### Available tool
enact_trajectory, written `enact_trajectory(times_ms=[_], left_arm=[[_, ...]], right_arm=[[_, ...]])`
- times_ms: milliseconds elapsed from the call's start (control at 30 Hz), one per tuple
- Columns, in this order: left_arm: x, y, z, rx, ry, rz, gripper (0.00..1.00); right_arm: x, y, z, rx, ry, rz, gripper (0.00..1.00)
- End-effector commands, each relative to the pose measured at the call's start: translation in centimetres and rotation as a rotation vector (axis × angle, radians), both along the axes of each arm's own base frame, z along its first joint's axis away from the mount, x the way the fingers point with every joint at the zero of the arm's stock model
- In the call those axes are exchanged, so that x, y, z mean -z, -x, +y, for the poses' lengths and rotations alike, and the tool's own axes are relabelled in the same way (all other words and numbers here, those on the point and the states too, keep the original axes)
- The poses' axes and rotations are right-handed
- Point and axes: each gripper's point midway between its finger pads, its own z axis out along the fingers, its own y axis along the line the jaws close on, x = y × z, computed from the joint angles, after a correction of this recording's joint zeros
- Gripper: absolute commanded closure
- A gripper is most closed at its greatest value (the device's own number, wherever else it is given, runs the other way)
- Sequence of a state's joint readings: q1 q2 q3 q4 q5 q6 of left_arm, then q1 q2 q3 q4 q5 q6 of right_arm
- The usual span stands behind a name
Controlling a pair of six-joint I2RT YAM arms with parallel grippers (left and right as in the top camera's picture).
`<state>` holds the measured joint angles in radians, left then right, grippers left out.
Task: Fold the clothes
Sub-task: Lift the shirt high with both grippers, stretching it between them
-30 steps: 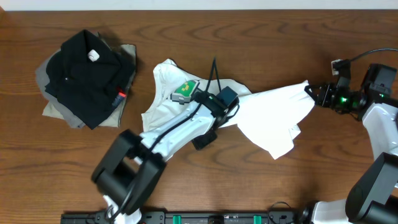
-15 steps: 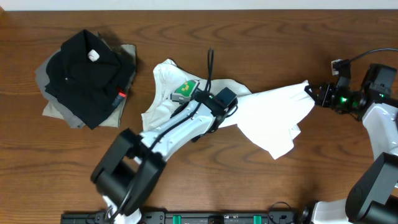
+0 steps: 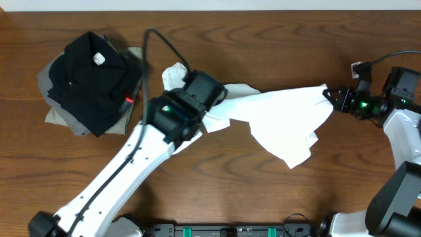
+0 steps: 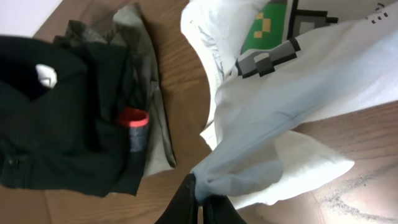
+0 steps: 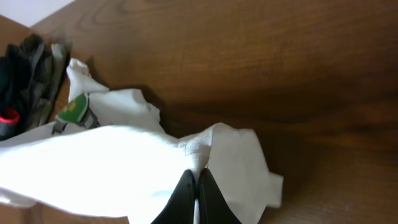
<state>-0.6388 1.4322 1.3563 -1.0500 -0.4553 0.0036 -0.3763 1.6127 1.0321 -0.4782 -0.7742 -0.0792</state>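
The clothes are one white T-shirt (image 3: 283,118), stretched across the table's middle and right. My left gripper (image 4: 200,198) is shut on a bunched fold of the shirt (image 4: 311,81), and the green-and-grey pixel print (image 4: 273,43) shows just beyond the fold. From overhead the left wrist (image 3: 187,105) covers the print and the pinched fold. My right gripper (image 3: 331,97) is shut on the shirt's far right corner. In the right wrist view its black fingers (image 5: 186,193) are pressed together on a cloth edge (image 5: 211,149).
A black folded garment (image 3: 92,76) with a white tag lies on a grey folded garment (image 3: 56,112) at the back left, close to the shirt's left end. A small red item (image 3: 128,100) pokes out of that pile. The left arm (image 3: 112,178) crosses the front left.
My left gripper has shut on a fold of the shirt and swung up and to the left, lifting the fold off the table. The right gripper has stayed put.
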Motion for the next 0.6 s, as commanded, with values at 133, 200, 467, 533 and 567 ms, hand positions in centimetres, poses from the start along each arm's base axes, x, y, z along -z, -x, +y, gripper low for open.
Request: enact_trajectory(times_ms=[133,200,467,533,567], left_arm=[[-8.2,0.8,0.8,0.027,0.115,-0.157,0.94],[-12.0,1.0,0.8,0.039,0.170,-0.248,0.94],[-26.0,2.3,1.6,0.124,0.321,-0.582,0.94],[-28.6,2.8,1.6,0.157,0.352,-0.640,0.94],[-29.4,3.0,1.5,0.169,0.367,-0.658,0.94]], right_arm=[[-5.9,-0.6,0.3,0.052,-0.024,-0.105,0.99],[-9.4,-0.7,0.2,0.092,-0.034,-0.160,0.99],[-26.1,2.8,-0.9,0.252,0.092,-0.474,0.99],[-29.9,4.4,-1.1,0.296,0.142,-0.534,0.99],[-31.2,5.1,-1.2,0.320,0.161,-0.547,0.99]])
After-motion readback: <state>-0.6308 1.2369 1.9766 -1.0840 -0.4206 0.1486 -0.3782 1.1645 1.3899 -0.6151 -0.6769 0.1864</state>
